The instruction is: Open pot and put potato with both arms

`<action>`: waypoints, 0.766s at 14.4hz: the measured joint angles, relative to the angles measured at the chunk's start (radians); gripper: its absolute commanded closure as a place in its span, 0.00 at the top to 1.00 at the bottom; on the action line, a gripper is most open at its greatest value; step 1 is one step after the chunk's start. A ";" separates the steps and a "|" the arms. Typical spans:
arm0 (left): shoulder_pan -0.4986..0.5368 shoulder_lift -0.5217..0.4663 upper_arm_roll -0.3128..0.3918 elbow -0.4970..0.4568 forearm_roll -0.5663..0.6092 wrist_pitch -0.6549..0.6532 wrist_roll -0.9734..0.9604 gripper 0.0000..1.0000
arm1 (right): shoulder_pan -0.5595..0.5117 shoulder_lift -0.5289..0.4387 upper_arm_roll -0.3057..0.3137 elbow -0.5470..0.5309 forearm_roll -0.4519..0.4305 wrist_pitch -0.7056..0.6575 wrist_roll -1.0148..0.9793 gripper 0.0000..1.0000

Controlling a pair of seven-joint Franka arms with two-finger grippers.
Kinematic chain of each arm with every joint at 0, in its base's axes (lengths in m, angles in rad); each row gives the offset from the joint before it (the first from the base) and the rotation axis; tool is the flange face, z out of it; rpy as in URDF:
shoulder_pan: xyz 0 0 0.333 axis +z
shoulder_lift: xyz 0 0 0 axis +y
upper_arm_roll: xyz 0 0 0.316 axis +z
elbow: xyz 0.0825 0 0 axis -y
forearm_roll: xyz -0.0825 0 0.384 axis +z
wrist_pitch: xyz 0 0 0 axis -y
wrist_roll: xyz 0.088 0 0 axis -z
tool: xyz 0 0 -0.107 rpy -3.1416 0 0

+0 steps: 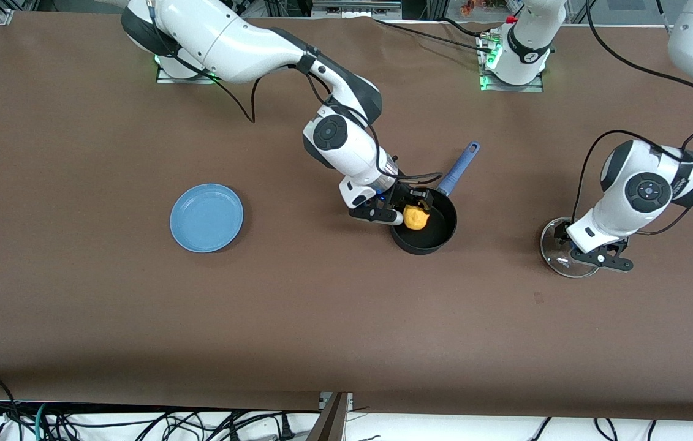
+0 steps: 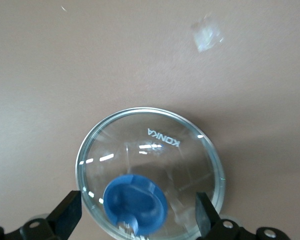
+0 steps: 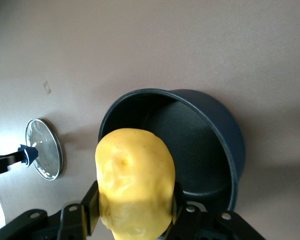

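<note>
The black pot stands open at mid-table, its blue handle pointing toward the robots' bases. My right gripper is shut on the yellow-orange potato and holds it over the pot's rim. In the right wrist view the potato sits between the fingers, with the pot below. The glass lid lies flat on the table toward the left arm's end. My left gripper is low over it, open, its fingers spread on either side of the blue knob without touching it.
A flat light-blue plate lies toward the right arm's end of the table. The lid also shows in the right wrist view. A small scrap of clear tape lies on the brown table near the lid.
</note>
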 measured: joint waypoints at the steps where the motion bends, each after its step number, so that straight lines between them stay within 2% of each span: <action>1: 0.000 -0.027 -0.040 0.041 -0.046 -0.105 0.000 1.00 | 0.002 0.008 0.000 0.004 0.000 0.006 0.003 0.60; 2: -0.001 -0.056 -0.081 0.095 -0.107 -0.228 -0.001 1.00 | 0.003 0.013 0.000 0.007 0.000 0.009 0.008 1.00; 4: -0.004 -0.114 -0.138 0.244 -0.229 -0.485 -0.001 1.00 | 0.004 0.018 -0.006 0.012 0.000 0.009 0.011 1.00; 6: -0.003 -0.143 -0.168 0.378 -0.285 -0.648 0.002 1.00 | 0.004 0.018 -0.018 0.017 0.000 -0.001 0.011 1.00; 8: -0.003 -0.147 -0.196 0.468 -0.312 -0.751 0.002 1.00 | 0.003 0.014 -0.021 0.038 -0.001 -0.094 0.011 1.00; 11: -0.003 -0.152 -0.209 0.541 -0.341 -0.810 0.002 1.00 | -0.005 -0.020 -0.024 0.116 -0.002 -0.321 0.011 1.00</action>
